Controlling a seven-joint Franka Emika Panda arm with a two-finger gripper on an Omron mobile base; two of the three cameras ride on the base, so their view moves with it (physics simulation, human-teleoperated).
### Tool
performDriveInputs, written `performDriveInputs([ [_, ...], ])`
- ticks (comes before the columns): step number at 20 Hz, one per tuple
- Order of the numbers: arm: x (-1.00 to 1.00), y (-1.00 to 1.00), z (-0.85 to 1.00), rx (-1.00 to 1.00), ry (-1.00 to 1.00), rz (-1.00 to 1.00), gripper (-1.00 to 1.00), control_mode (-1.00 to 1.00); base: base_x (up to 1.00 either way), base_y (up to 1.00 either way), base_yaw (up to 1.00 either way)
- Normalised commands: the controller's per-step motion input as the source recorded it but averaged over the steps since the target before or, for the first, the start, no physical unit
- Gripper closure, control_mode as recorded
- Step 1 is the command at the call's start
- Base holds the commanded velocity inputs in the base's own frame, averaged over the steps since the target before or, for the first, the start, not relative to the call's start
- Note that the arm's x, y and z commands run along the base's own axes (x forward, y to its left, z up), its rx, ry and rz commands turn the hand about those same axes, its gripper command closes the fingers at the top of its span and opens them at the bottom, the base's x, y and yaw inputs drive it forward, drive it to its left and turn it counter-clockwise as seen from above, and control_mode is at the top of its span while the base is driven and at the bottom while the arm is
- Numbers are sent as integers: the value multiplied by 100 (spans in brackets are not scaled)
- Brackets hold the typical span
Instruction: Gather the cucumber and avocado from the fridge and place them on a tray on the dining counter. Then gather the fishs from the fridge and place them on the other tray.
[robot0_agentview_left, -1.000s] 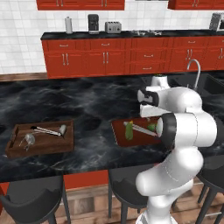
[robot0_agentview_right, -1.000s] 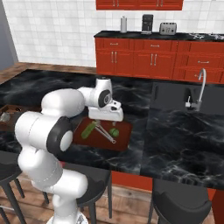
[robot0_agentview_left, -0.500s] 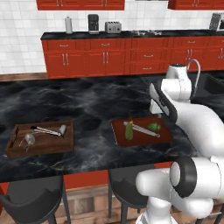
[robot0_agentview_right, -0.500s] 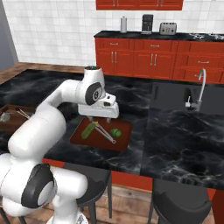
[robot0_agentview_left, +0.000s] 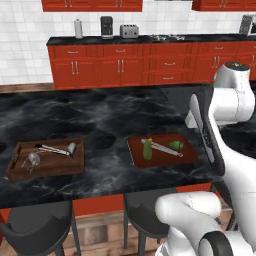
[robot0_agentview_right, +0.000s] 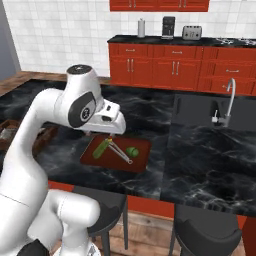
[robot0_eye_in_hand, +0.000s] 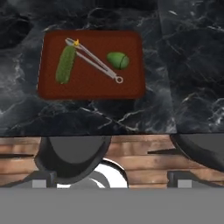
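In the left base view we see the white arm rising from the lower right, its upper link bent over the right end of the black marble bench (robot0_agentview_left: 100, 117). Left of it, in the middle of the frame, lies the red-brown tray (robot0_agentview_left: 135, 155) with the cucumber (robot0_agentview_left: 147, 152), a pair of metal tongs (robot0_agentview_left: 165, 148) and the avocado (robot0_agentview_left: 175, 145). At lower left sits a second, wooden tray (robot0_agentview_left: 47, 170) with silvery kitchen utensils (robot0_agentview_left: 33, 159) in it. No writing is legible.

In the right base view we see the arm arch up from the lower left, its wrist hanging over the near tray's (robot0_agentview_right: 140, 165) upper left corner. This view adds a sink with a faucet (robot0_agentview_right: 229, 102) at right.

In the hand view we look straight down: cucumber (robot0_eye_in_hand: 65, 64) at the tray's (robot0_eye_in_hand: 87, 89) left, avocado (robot0_eye_in_hand: 118, 60) at right, tongs (robot0_eye_in_hand: 94, 61) slanting between them, dark stools (robot0_eye_in_hand: 72, 159) below the bench edge. The fingers stand fully apart and hold nothing.
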Motion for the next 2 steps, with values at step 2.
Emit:
performDriveInputs([
  [2,-100,0,62,0,-13,-5,-100,-100,0,0,0],
])
